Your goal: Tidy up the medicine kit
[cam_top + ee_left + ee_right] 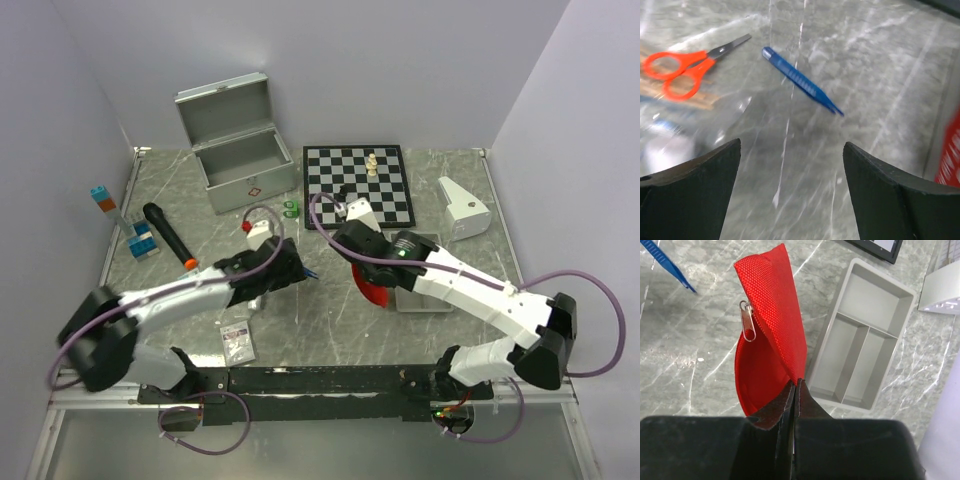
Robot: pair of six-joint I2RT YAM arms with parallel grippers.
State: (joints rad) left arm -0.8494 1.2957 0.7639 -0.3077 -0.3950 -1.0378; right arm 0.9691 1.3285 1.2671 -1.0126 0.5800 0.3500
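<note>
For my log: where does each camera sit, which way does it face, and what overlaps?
Top: above and behind the bases, looking down on the table; both arms show.
Left wrist: on the left arm, looking down past the open left tool at blue tweezers.
Right wrist: looking down the right tool, shut on the red pouch, grey tray beside.
Shared: both wrist views show the blue tweezers.

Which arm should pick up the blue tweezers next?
Probably the left arm: its jaws are open, close to the blue tweezers, while the right arm has its jaws shut on the red pouch.
</note>
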